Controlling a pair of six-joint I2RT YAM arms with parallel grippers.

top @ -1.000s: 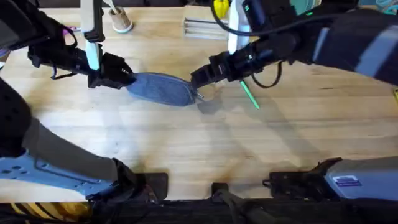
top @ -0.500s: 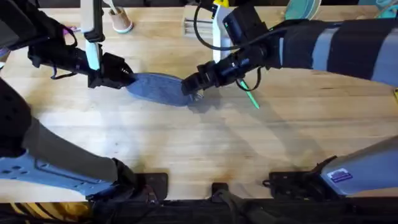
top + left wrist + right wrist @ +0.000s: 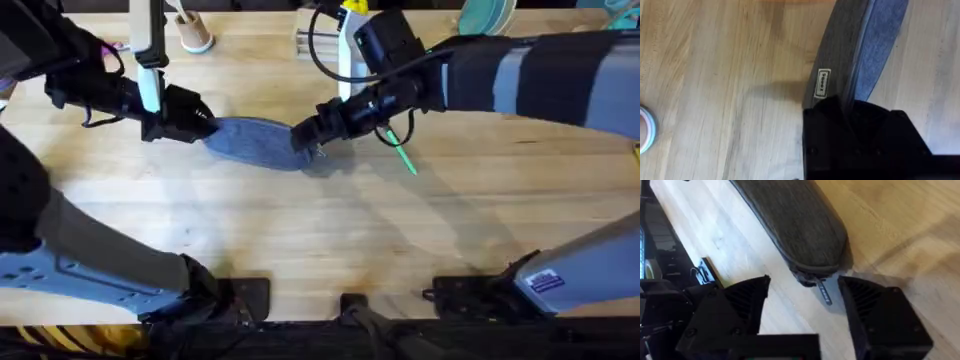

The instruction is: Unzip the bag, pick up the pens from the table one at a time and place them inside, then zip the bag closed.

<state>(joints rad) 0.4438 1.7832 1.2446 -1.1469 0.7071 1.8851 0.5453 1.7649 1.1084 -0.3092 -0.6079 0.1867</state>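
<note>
From above, the bag point(image 3: 258, 142) hangs above the table point(image 3: 330, 240) between my two grippers. My left gripper point(image 3: 197, 126) clamps its left end; my left wrist camera shows the fabric point(image 3: 860, 50) running into my closed fingers and a small label point(image 3: 824, 83) hidden from overhead. My right gripper point(image 3: 305, 137) sits at the other end, spread wide; its wrist camera shows the metal zip pull point(image 3: 823, 290) between the fingers point(image 3: 875, 315), untouched. A green pen point(image 3: 401, 154) lies just beside my right arm.
</note>
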